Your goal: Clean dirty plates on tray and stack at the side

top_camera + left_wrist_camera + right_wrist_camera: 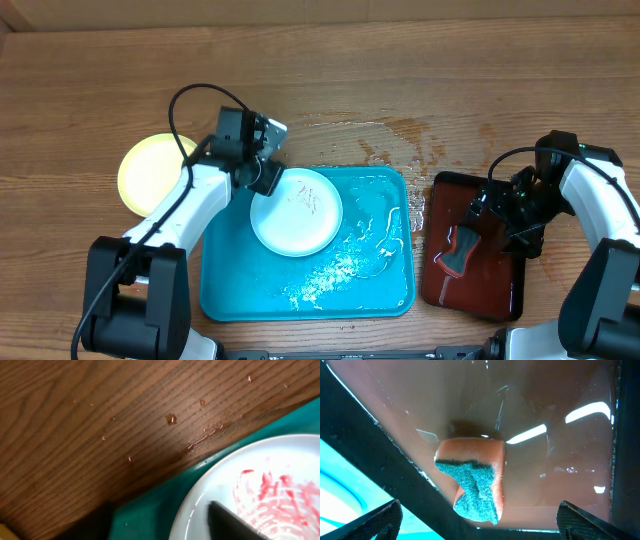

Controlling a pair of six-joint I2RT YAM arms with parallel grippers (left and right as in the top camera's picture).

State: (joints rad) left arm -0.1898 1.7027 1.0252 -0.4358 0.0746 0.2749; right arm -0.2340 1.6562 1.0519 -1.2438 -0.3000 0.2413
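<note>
Left gripper [268, 180] straddles the rim of the smeared plate [297, 212].

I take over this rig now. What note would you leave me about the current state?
Left gripper: open, at the rim of the smeared plate, which lies on the blue tray.
Right gripper: open, over the sponge lying in the dark red tray.
Done: one yellow plate sits on the table beside the tray.
To do: wipe the smeared plate, stack it on the yellow one.
</note>
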